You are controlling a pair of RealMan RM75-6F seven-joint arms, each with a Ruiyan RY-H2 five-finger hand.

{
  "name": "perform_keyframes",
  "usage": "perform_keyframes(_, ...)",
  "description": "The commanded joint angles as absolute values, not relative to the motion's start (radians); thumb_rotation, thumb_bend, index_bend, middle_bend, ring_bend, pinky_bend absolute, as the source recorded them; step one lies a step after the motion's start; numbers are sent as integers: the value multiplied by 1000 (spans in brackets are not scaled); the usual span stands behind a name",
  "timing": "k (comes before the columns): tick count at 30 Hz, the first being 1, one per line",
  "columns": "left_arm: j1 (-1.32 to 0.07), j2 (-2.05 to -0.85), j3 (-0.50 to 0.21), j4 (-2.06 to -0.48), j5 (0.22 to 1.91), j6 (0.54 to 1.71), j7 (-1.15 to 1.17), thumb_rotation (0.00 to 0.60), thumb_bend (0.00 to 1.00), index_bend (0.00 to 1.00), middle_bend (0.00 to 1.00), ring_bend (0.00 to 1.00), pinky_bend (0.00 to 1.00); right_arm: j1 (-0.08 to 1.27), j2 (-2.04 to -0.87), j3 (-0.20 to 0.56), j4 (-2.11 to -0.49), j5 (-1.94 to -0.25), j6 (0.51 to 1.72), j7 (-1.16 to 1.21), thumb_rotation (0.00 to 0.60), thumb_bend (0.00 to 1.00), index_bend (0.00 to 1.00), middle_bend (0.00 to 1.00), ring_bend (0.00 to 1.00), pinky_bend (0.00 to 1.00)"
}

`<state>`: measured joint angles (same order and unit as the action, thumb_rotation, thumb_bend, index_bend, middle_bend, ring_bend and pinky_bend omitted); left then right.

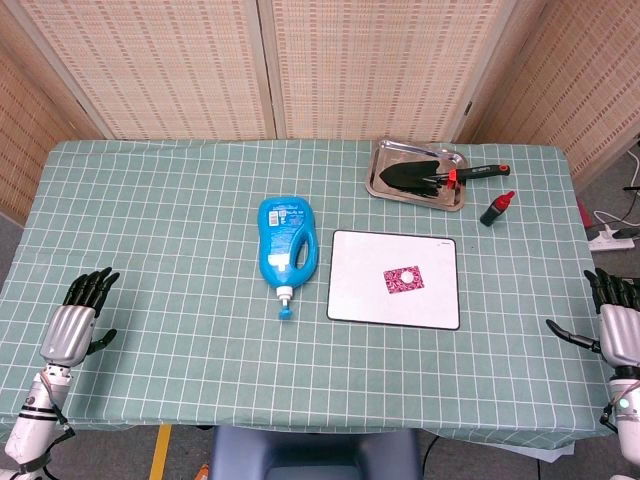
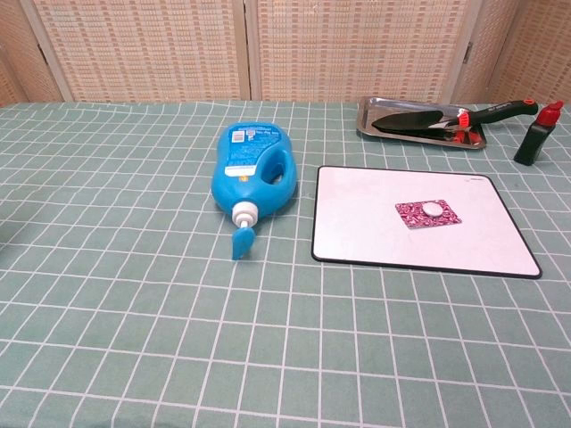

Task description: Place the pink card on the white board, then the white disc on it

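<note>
The pink card [image 1: 403,280] [image 2: 428,214] lies flat on the white board [image 1: 360,290] [image 2: 357,227], right of its middle. The small white disc [image 1: 408,275] [image 2: 432,209] rests on top of the card. My right hand [image 1: 618,325] is at the table's right edge, far from the board, fingers spread and holding nothing. My left hand [image 1: 78,320] hovers near the front left corner, fingers apart and empty. The chest view shows neither hand.
A blue detergent bottle [image 1: 286,250] [image 2: 252,171] lies on its side left of the board. A metal tray [image 1: 385,185] [image 2: 368,125] with a black trowel [image 1: 430,175] sits at the back right. A small black bottle with a red cap [image 1: 496,209] [image 2: 535,135] stands beside it.
</note>
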<state>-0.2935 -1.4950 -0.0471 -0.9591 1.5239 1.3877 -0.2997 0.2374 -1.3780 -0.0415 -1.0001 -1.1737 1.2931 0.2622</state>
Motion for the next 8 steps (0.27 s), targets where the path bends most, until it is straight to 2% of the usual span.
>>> perform_keyframes(1, -293, -1495, -47, -957, 1522, 1385, -305, 600, 191, 0, 0, 0, 0, 233, -1391, -25, -983, -1187, 1241, 234, 170, 0, 0, 0, 0, 0)
perform_keyframes(8, -298, -1499, -47, -949, 1521, 1375, -312, 600, 192, 0, 0, 0, 0, 225, -1397, 14, -978, -1202, 1227, 221, 168, 0, 0, 0, 0, 0)
